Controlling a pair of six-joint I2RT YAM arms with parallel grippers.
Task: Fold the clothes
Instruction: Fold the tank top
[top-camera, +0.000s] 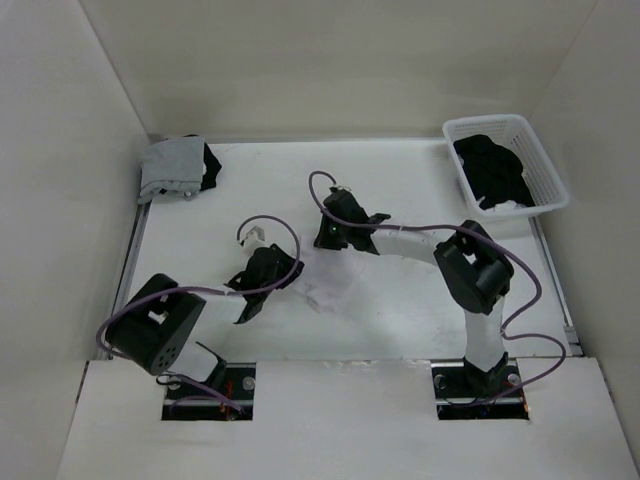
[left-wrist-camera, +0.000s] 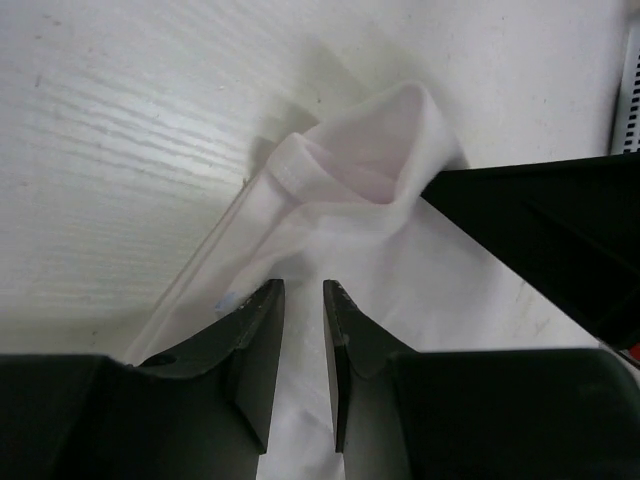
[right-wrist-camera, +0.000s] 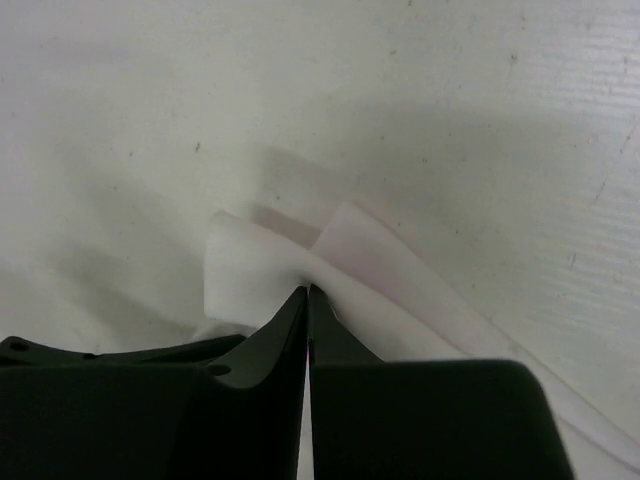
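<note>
Jaws first: the right gripper (right-wrist-camera: 308, 292) has its two fingers pressed flat together, with a raised corner of the pale pink garment (right-wrist-camera: 245, 265) pinched right at the tips. The left gripper (left-wrist-camera: 303, 295) shows a narrow slit between its fingers with the same cloth running through it, and honestly I can't tell if it's biting the fabric or just sitting over it. The garment lies on the tabletop (top-camera: 400, 310), a bit left of the middle and closer to the near edge than the far one, right between the two grippers. It looks thin, light and totally floppy: it peaks up wherever it's pinched and sags flat everywhere else, so I'd guess it'll droop and slide rather than hold a crease. The rolled hem or the corners seem like the sane places to grab, one per gripper, so it spreads out instead of bunching. Further out, a grey and black pile (top-camera: 175, 168) sits in the far left corner, and more black clothes (top-camera: 492, 168) fill the white basket (top-camera: 545, 170) at the far right corner. As for labels: there's a pinkish patch (right-wrist-camera: 275, 218) near the pinched corner, maybe a tag, but no writing I can read anywhere.
</note>
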